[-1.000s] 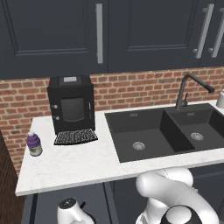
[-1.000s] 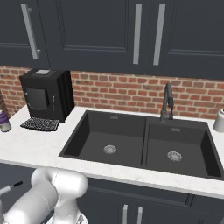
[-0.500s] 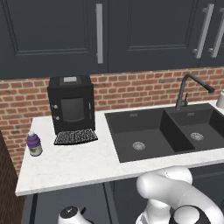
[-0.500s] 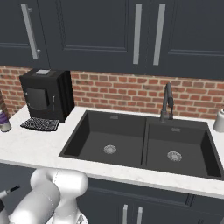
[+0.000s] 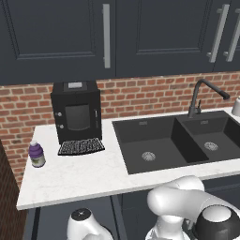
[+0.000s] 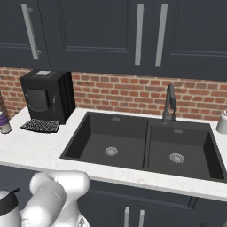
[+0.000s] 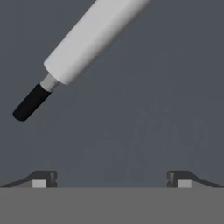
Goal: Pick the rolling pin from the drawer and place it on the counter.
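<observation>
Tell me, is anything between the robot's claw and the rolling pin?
No. In the hand view, only bare drawer floor lies between the open gripper and the rolling pin.

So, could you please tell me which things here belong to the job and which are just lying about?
Job: rolling pin, on the drawer floor; counter; gripper, open.
Lying about: coffee machine, purple bottle, sink, tap.

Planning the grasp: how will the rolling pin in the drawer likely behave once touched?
The rolling pin is a smooth round cylinder lying flat on the drawer floor, so a nudge would probably roll it. It looks rigid, unlikely to bend. Its slick barrel may slip, so the open gripper should probably close across the barrel rather than on the thin black handle.
</observation>
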